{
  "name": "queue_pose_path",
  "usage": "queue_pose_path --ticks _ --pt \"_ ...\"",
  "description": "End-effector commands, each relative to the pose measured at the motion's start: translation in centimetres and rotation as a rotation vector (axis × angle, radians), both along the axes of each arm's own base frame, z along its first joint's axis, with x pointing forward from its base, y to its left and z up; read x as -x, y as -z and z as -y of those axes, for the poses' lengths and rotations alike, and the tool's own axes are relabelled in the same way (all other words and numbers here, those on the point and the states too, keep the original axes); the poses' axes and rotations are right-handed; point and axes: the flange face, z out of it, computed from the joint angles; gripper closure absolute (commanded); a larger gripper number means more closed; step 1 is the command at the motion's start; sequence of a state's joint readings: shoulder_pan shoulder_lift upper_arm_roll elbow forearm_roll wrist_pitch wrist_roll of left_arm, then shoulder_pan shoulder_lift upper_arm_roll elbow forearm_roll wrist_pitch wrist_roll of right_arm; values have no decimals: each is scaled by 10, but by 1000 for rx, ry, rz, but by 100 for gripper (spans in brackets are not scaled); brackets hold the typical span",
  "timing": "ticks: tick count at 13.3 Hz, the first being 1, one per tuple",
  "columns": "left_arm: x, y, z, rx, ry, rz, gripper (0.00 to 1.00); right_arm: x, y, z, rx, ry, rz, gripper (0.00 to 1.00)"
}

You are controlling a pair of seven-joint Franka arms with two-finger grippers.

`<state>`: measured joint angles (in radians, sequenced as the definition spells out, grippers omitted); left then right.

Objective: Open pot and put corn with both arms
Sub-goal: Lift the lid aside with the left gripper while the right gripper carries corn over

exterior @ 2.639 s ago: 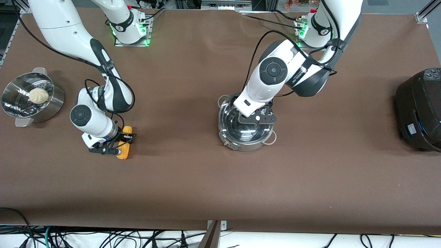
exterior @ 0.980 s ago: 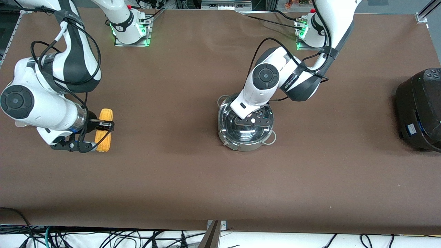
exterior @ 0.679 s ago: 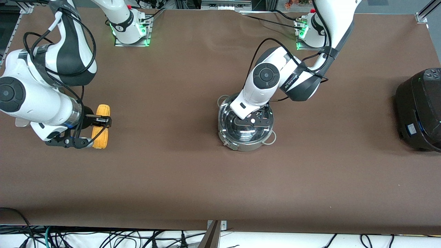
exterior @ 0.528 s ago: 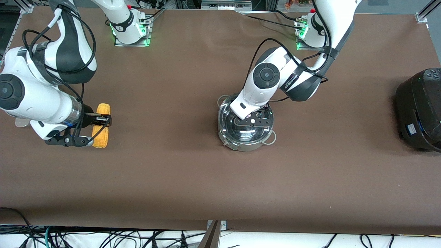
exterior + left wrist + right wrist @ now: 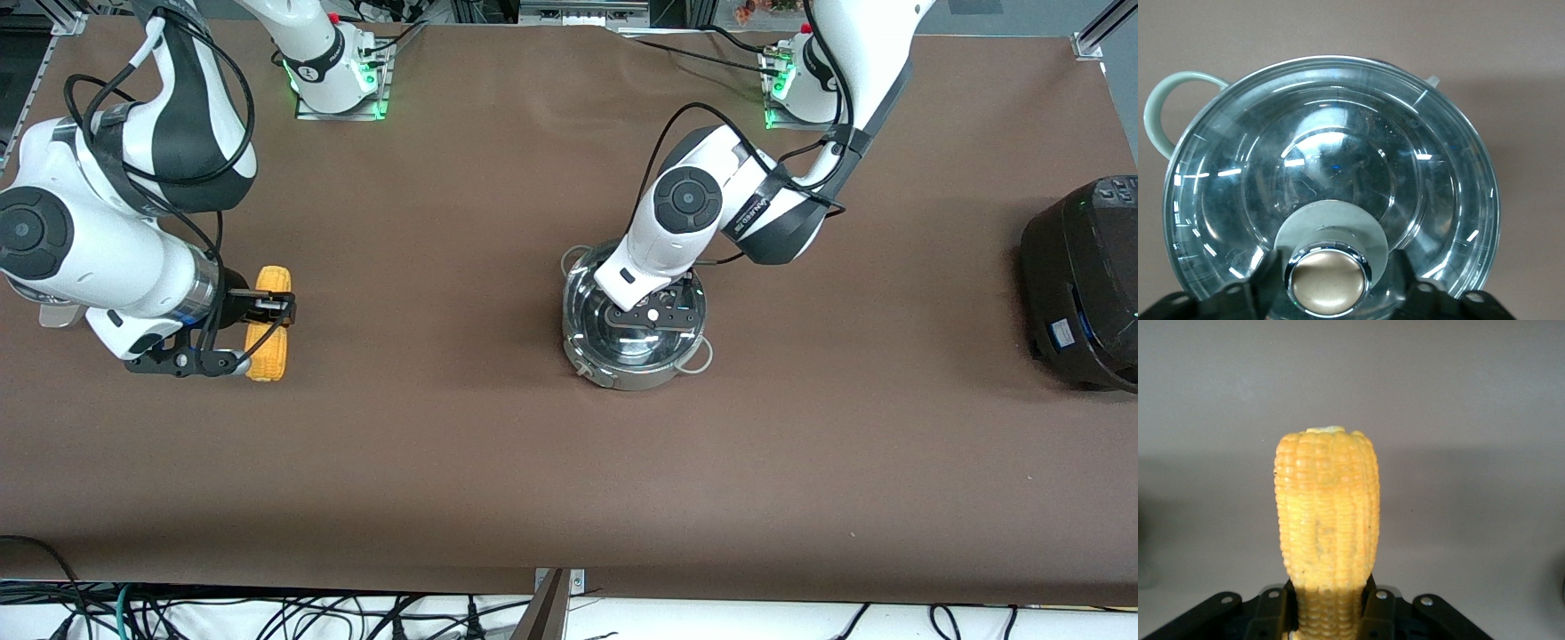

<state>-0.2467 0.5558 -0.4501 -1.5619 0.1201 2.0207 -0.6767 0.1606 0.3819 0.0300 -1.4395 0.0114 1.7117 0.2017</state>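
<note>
The steel pot [image 5: 622, 360] stands mid-table with its glass lid [image 5: 1331, 153] on. My left gripper [image 5: 653, 313] is low over the lid. In the left wrist view it [image 5: 1328, 280] is open, with its fingers on either side of the tan knob [image 5: 1328, 285] and small gaps showing. My right gripper [image 5: 260, 331] is shut on the yellow corn [image 5: 269, 324] and holds it in the air over the table toward the right arm's end. In the right wrist view the corn [image 5: 1327, 520] sticks out from between the fingers [image 5: 1378, 617].
A large black cooker [image 5: 1085, 284] stands at the left arm's end of the table. The pot's loop handles stick out toward the two ends of the table. My right arm [image 5: 98, 258] covers the place where the steamer bowl stood.
My right gripper has lifted the corn off the table, swung toward the right arm's end, then drifted slightly back toward the pot. My left gripper has settled lower around the knob.
</note>
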Motion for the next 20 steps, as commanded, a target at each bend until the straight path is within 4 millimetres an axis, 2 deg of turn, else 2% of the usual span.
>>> queue_pose_path --ticks 1,2,3,4,5,6,10,13,14,17,20 --pt "-2 1 -2 -3 29 18 61 3 -9 -4 -5 -4 -3 100" --pt "-2 1 -3 -2 45 20 65 3 -9 -4 -5 -4 -3 100" --pt "-4 2 -5 -4 53 20 76 3 -9 -4 -5 -4 -3 100" --pt "-4 1 -6 -3 53 21 83 3 -9 -5 -6 -6 -3 100" --pt "-4 1 -6 -3 53 21 95 4 -9 -8 -7 -7 -4 100" --pt "-4 1 -6 -3 53 21 100 5 -9 -14 -4 -10 -3 100" --pt "-4 -4 -8 -7 37 15 100 9 -10 -32 -1 11 -3 100" --pt "-2 -27 -16 -26 22 12 100 15 -10 -57 10 69 -3 100" --pt "-3 -36 -23 -34 7 9 100 18 -10 -67 12 67 -2 100" --pt "-6 -64 -44 -27 -33 -15 100 20 -10 -73 12 61 1 100" --pt "-12 -81 -74 -49 -62 -19 100 24 -11 -91 -60 90 -16 100"
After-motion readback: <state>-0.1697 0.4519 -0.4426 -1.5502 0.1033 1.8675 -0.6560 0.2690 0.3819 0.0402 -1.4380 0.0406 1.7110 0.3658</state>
